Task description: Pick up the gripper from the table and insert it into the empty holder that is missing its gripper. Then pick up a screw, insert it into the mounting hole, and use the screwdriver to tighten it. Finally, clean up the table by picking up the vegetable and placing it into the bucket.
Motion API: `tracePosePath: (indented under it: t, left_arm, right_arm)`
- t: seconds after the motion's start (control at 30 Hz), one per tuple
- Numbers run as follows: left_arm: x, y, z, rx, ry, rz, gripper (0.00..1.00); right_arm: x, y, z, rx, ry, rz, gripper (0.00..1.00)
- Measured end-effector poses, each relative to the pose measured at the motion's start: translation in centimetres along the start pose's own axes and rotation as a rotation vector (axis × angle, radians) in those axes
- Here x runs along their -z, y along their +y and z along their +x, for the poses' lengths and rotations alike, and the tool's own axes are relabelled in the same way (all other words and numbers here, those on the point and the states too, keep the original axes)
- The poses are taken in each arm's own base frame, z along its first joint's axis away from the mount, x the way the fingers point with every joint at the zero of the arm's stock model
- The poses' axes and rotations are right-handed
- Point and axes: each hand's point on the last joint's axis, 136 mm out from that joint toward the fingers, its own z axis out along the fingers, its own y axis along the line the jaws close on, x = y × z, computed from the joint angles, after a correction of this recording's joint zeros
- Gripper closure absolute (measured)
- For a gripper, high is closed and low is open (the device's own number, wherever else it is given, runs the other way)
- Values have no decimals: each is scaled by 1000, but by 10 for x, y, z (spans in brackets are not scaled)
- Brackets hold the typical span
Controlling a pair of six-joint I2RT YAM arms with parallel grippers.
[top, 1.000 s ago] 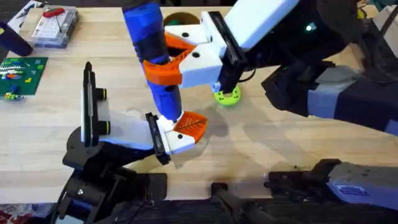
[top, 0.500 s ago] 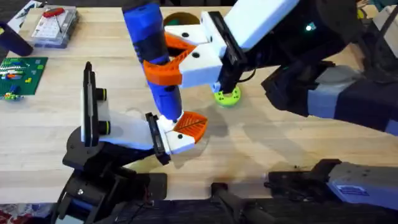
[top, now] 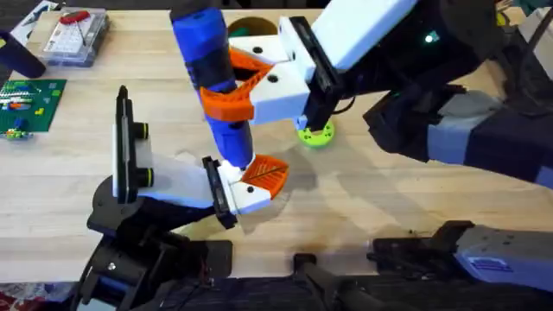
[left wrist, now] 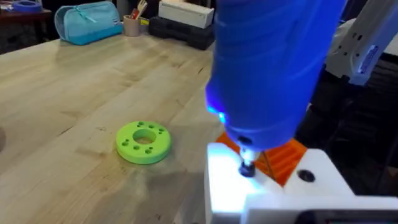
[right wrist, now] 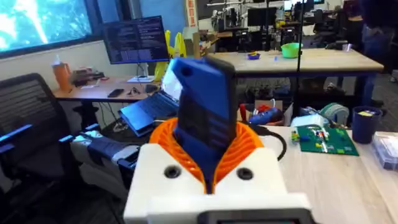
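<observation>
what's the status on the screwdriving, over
Right gripper clamped on bright blue cylindrical powered screwdriver, upright. Bit tip on white-and-orange gripper part at left gripper. Green round disc clear beside.

Right gripper (top: 232, 82) clamps the upright screwdriver (top: 212, 82), tip down on the left gripper (top: 251, 180) at six o'clock.

- Wooden table (top: 363, 207), light plank top with visible grain.
- Bright green round disc with holes (top: 316, 133) lying flat on the boards near the middle; seen too from the left wrist (left wrist: 143, 142).
- Clear plastic parts box (top: 76, 36) at the far left corner, a small red-handled tool (top: 75, 16) on its lid.
- Green toy-brick baseplate (top: 28, 102) flat at the left edge, nearer than the box.
- Bucket (top: 251, 28) at the far edge, mostly hidden.
</observation>
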Motion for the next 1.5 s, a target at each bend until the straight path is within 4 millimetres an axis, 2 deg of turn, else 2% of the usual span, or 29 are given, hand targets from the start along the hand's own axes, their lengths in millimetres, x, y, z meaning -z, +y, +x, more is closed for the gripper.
tracePosePath:
  t: [0.93,1.5]
  left_arm:
    - [0,-1,0,2,1,4,989]
    - [0,-1,1,5,3,8,989]
  right_arm:
    - [0,11,3,37,21,-63,977]
    - [0,10,4,35,34,-49,977]
